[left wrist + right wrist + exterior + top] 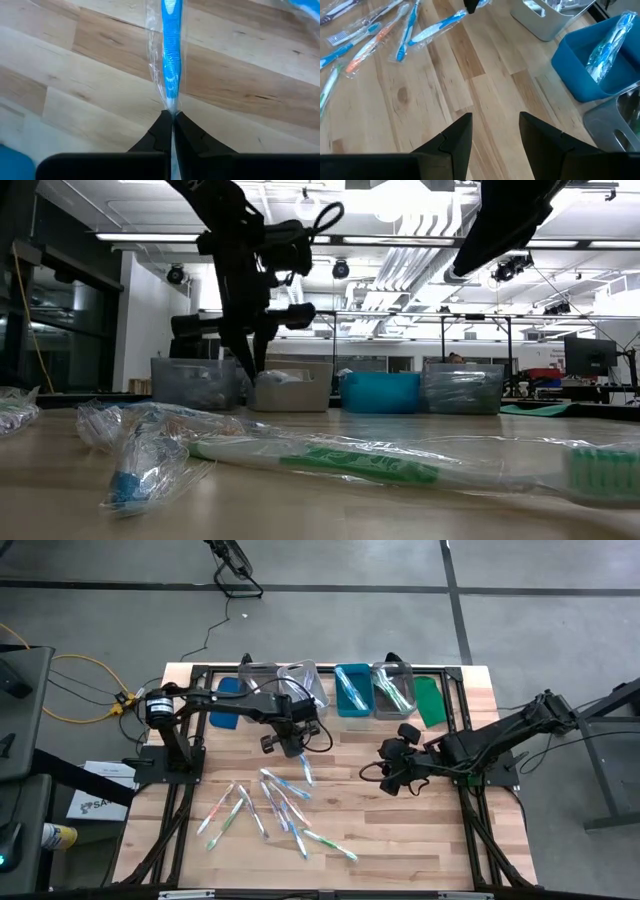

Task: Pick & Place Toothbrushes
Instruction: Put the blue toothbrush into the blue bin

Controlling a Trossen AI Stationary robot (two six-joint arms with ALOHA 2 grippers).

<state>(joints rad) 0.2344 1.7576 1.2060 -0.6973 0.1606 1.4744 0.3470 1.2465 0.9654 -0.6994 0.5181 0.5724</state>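
The left hand [172,119], just in front of the grey bin [305,686], is closed on only the wrapper end of a blue toothbrush [170,60], so it may slip out above the worktop [400,840]; the right hand [495,131] waits open.

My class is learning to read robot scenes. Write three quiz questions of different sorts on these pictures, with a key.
1. True or false: the left gripper is shut on a blue toothbrush.
2. Which holds a toothbrush already? A) teal bin B) bare table
3. Fill in: the right gripper has its fingers ____.

Key: 1 true; 2 A; 3 open.
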